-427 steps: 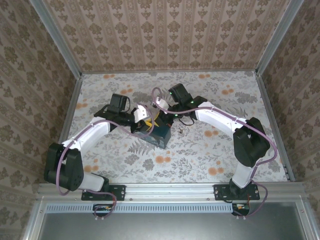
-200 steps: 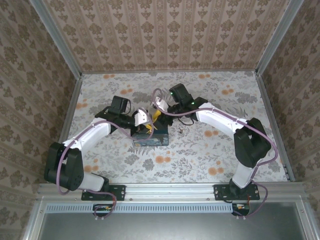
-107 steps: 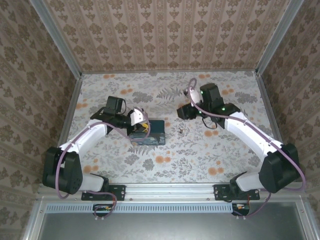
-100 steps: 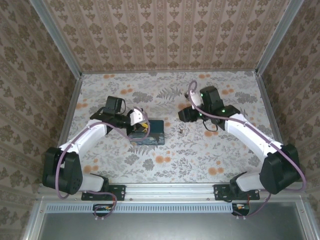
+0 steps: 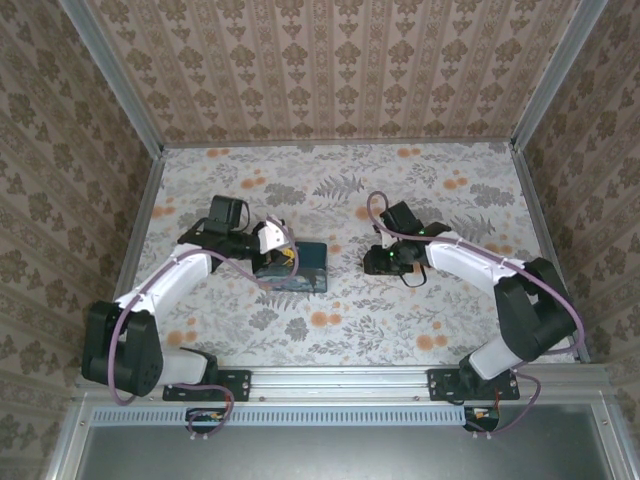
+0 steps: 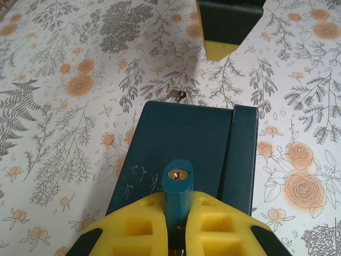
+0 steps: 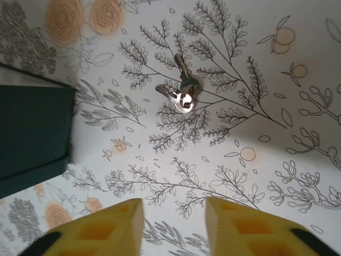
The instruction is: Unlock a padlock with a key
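- left gripper: sits at the box's left end, over its top. Yellow fingers are clamped on the padlock, one each side.
- padlock: small teal body pinched between those fingers, over the box's near end in the left wrist view. Brass keyhole end faces the wrist camera. Shackle is hidden behind the fingers, so can't tell if it is locked.
- box: dark teal, flat on the floral table, under the padlock.
- key: lying loose on the table just right of the box, close to its far edge in the left wrist view but not touching it. Small metal ring on it, nothing gripping it.
- right gripper: right of the box, just past the key. Yellow fingers stand apart with only bare table between them. Key is ahead of the tips, no contact. One yellow tip also shows beyond the box in the left wrist view.
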You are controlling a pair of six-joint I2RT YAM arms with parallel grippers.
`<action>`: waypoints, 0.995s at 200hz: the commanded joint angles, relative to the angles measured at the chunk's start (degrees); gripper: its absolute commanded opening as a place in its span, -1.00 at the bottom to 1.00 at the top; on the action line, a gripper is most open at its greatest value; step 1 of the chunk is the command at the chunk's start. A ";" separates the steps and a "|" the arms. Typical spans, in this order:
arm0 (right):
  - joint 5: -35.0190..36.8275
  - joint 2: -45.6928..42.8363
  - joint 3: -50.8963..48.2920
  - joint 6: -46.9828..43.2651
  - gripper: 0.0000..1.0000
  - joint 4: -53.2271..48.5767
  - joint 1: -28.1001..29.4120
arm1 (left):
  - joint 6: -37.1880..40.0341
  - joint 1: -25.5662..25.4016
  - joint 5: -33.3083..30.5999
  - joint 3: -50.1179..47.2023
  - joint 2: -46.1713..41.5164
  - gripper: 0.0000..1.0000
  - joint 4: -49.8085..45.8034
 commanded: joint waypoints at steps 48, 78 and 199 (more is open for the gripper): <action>0.43 9.42 9.10 0.59 -0.53 -1.30 0.05 | -0.25 1.31 0.23 -0.52 -1.37 -1.00 1.56; 2.58 11.60 10.62 6.26 -0.40 -0.22 0.27 | 0.01 1.64 -0.16 -0.33 -1.19 -1.00 1.03; 7.06 17.21 16.52 8.36 -0.41 -8.73 1.09 | 0.98 2.05 -2.11 -0.19 -1.85 -1.00 -0.20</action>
